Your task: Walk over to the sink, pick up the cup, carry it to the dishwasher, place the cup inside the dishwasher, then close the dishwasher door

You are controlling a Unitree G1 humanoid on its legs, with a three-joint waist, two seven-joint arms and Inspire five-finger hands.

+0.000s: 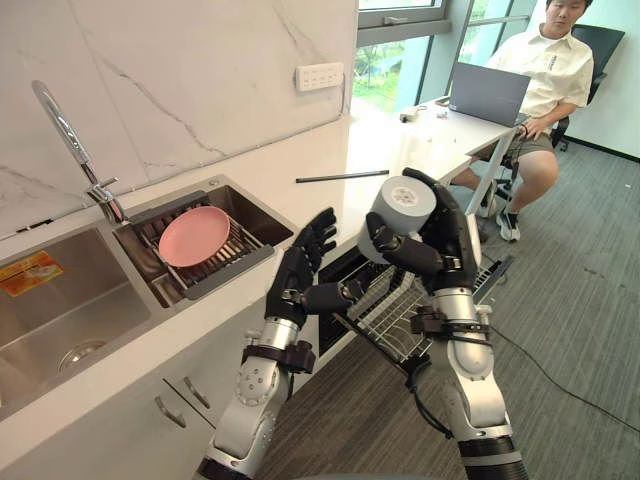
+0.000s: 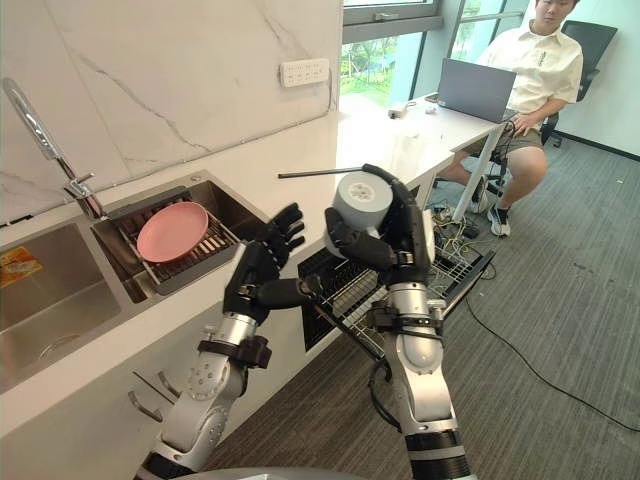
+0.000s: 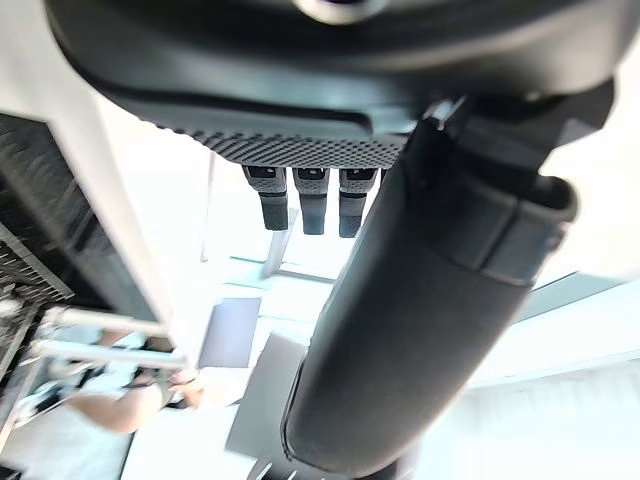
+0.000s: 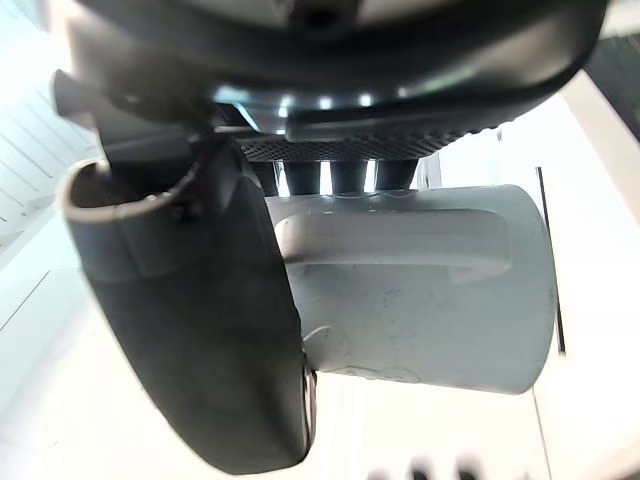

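While I stand at the white stone counter (image 1: 385,150), the plain steel sink basin (image 1: 55,310) lies far off to the left of my left hand, with the curved chrome tap (image 1: 68,140) rising behind it. Nearer that hand, just to its left and a little beyond it, a round pink plate (image 1: 194,236) rests on a dark wire drying rack (image 1: 225,262) set in the second basin.

My left hand (image 1: 296,275) hangs in the air in front of the counter's edge, fingers straight and spread, holding nothing.

Between my two hands and below them, the dishwasher's metal wire basket (image 1: 385,315) stands pulled out from under the counter.

My right hand (image 1: 446,243) is raised above that basket, and it has the task's pale grey cylindrical cup (image 1: 406,204). My fingers and thumb are curled tightly round its side, so it lies tilted in my grip. The right wrist view shows its moulded handle (image 4: 400,235) turned towards my palm.

Beyond this hand, a thin black rod (image 1: 342,177) lies flat on the counter. Farther off and to the right, a grey laptop (image 1: 487,93) sits open on a white desk, with a person in a white shirt (image 1: 548,65) seated behind it.
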